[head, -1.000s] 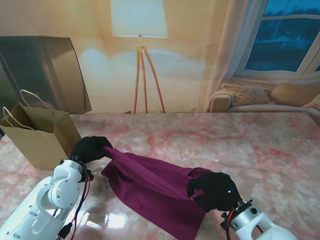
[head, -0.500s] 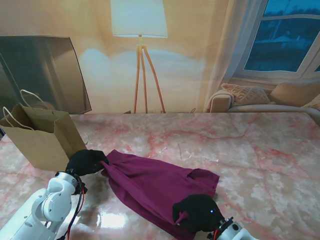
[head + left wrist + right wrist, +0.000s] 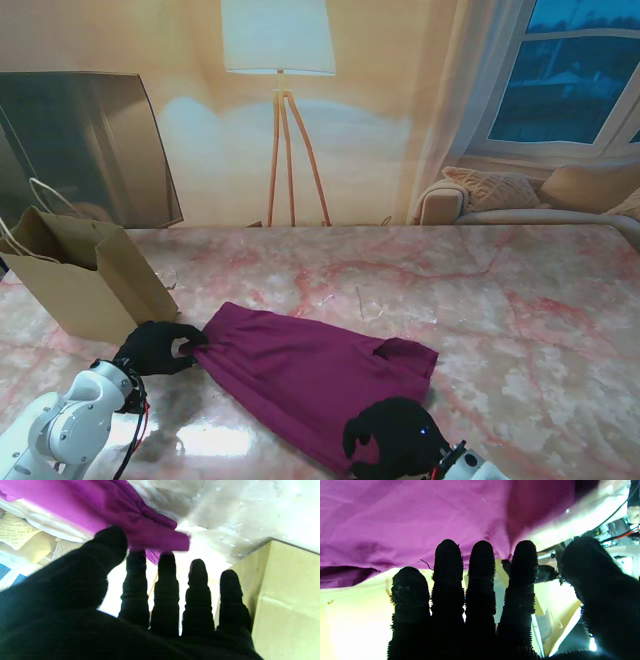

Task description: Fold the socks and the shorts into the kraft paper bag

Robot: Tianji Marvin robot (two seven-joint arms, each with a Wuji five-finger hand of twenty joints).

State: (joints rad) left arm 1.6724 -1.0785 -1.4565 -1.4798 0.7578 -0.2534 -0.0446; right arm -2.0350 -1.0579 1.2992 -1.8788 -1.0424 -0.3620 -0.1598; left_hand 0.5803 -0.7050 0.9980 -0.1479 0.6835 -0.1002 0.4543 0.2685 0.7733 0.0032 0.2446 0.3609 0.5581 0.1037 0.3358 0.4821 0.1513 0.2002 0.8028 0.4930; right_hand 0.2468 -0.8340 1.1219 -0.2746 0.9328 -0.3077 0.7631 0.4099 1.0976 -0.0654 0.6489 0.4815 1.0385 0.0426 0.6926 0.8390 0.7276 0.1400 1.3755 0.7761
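Our left hand (image 3: 155, 348) sits low on the counter (image 3: 520, 300) with its black-gloved fingers (image 3: 166, 590) reaching to the near-left corner of the purple shorts (image 3: 310, 375); in the left wrist view the thumb and the first two fingertips meet a bunched fold of that cloth (image 3: 155, 537), but the hand is opening and has let it go, while the other two fingers stand straight and apart, touching nothing. Just beyond this hand, farther from us and to its left, stands the kraft paper bag (image 3: 85, 275), upright with its mouth open and its twine handles up; its tan wall (image 3: 285, 600) fills the side of the left wrist view, close to the little finger but not touching it. Our right hand (image 3: 392, 440) rests at the near edge of the shorts, on top of the cloth as the stand view shows it. In the right wrist view its four fingers (image 3: 481, 580) are straight and side by side with the thumb well off to one side, and the purple fabric (image 3: 420, 520) lies across their tips; we cannot tell whether any of it is actually gripped. Between the two hands the shorts lie spread and mostly flat on the pink marbled counter, with a small folded flap at the far-right corner, away from the right hand. We cannot make out any socks.
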